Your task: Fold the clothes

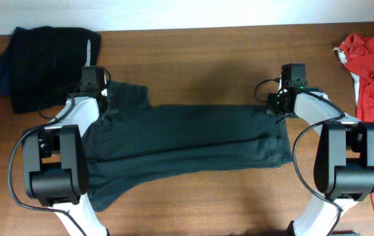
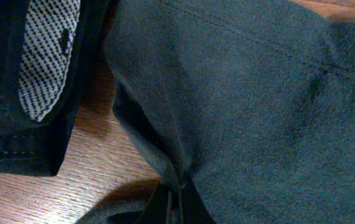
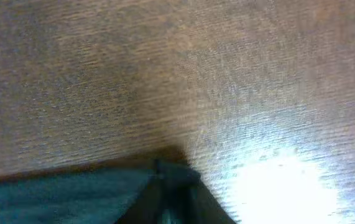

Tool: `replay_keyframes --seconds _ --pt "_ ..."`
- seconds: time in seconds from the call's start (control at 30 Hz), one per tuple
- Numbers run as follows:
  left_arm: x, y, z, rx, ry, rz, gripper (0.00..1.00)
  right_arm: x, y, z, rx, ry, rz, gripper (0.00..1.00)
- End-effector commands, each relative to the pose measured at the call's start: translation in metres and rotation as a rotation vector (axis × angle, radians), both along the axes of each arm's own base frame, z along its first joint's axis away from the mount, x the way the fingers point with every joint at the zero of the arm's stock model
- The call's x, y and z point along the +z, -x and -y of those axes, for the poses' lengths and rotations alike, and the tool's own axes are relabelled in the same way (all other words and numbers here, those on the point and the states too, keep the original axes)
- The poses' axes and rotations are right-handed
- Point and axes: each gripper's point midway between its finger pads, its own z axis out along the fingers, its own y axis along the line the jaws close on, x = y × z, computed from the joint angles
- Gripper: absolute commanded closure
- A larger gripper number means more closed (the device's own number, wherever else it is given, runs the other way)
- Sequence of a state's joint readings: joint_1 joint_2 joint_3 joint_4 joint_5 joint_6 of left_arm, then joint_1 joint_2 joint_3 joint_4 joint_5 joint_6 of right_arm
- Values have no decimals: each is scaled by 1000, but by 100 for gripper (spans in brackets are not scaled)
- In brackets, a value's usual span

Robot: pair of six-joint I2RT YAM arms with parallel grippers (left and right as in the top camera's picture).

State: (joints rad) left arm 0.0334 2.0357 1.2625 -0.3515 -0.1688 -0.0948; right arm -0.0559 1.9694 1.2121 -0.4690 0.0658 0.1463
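Overhead: dark grey-green soft-fabric T-shirt (image 1: 187, 134) spread along brown wooden tabletop (image 1: 206, 196); light, limp, likely to sag. Left hand (image 2: 176, 199) pinches its shoulder edge, right hand (image 3: 168, 186) closed on hem corner; edges probably give best hold

Black-and-white arms (image 1: 56, 164), looping black cables (image 1: 296, 152)

Top-down overhead; wrist close-ups on T-shirt (image 2: 258, 93)
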Motion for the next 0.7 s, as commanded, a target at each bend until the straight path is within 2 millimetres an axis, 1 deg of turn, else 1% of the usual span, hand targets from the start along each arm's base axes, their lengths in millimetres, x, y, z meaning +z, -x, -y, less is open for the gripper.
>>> replay_keyframes --seconds 0.0,0.07,0.1,0.13,0.17,0.2,0.27,0.33,0.37,0.4,0.47,0.5,0.57,0.63,0.67 --pt "-16 16 7 -10 77 -61 99 -12 10 2 -82 -15 -64 96" --pt "7 19 10 11 102 -40 99 1 10 6 -112 -16 -98 96" --pt "19 24 10 29 112 -36 99 10 9 9 -118 -16 -112 96" --pt "39 38 11 61 126 -51 100 31 7 15 -137 -18 -136 96" --pt "46 47 11 63 126 -71 99 42 9 18 -144 -19 -156 96" --pt "49 52 12 67 128 -82 100 49 10 20 -155 -21 -169 96" --pt "56 67 10 106 141 -115 99 70 19 26 -184 -30 -217 96" --pt "69 86 0 142 145 -147 99 82 27 32 -201 -34 -252 96" --pt "75 98 -9 170 152 -169 99 84 34 33 -208 -36 -282 96" --pt "76 107 -13 187 166 -196 99 84 42 33 -209 -36 -312 96" --pt "73 129 -14 213 198 -277 99 84 56 31 -230 -41 -371 96" --pt "72 138 -14 220 208 -314 100 84 60 31 -248 -44 -385 96" --pt "72 164 -14 232 218 -409 100 85 69 35 -262 -48 -417 96" --pt "73 174 -12 236 222 -451 99 86 79 38 -273 -51 -454 96" --pt "74 188 -6 237 247 -507 99 87 88 40 -283 -55 -489 96"
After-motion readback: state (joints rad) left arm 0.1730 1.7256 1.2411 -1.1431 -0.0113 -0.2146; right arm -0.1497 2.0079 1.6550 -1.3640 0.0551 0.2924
